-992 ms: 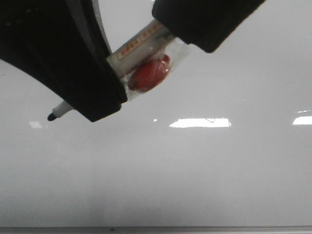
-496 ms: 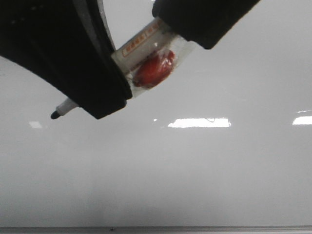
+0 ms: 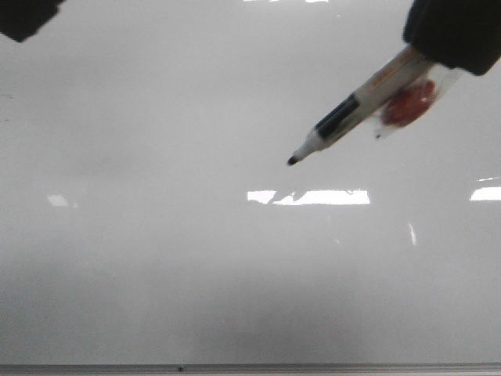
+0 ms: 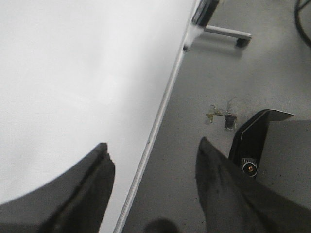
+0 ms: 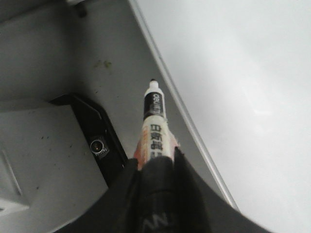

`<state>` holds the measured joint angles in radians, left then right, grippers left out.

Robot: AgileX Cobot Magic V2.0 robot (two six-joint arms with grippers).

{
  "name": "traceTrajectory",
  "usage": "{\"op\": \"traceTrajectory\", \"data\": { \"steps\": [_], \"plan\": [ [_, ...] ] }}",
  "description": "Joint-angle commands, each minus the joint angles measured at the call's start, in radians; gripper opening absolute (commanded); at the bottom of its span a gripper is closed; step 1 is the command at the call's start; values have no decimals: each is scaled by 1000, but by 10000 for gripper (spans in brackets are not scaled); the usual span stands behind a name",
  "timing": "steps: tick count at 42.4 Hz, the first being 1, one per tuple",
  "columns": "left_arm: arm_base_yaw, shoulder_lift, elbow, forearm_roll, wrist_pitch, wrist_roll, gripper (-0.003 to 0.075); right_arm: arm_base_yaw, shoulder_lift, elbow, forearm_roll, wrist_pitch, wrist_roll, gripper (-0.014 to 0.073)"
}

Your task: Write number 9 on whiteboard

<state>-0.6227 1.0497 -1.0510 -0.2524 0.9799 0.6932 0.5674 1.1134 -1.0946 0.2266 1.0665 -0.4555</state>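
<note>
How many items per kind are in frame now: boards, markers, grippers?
Glossy pale grey-white whiteboard: 1
White-barrelled marker with black tip: 1
Black grippers: 2, the left gripper open and empty, the right gripper shut on the marker
Total: 4
No digit is visible on the board.

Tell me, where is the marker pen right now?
In the front view the marker is at the upper right, held by the right gripper, its black tip pointing down-left over the blank whiteboard.

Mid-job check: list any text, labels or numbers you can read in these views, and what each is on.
Marker label: printed characters in an orange frame, too blurred to read.
Marker's black band: small white lettering, too small to read.
Whiteboard: no writing visible, no 9 yet; only light reflections.
Right gripper: white lettering, only partly in view.
Nothing else carries text.
</note>
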Motion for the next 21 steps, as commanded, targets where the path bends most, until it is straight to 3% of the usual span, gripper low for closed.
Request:
{"op": "traceTrajectory", "data": {
  "steps": [1,6,11,21],
  "plan": [
    [106,-72,21,-34,-43,-51,379,-97,-66,-6,4,-74,69,-20],
    [261,-142,90,-110,-77,-85,379,-247,-147,87,132,-210,91,-45],
    [353,-179,128,-201,-110,-85,379,-303,-217,201,279,-369,23,-64],
    [366,-176,131,-223,-107,-85,378,-303,-175,233,344,-552,-46,-67]
  ]
}}
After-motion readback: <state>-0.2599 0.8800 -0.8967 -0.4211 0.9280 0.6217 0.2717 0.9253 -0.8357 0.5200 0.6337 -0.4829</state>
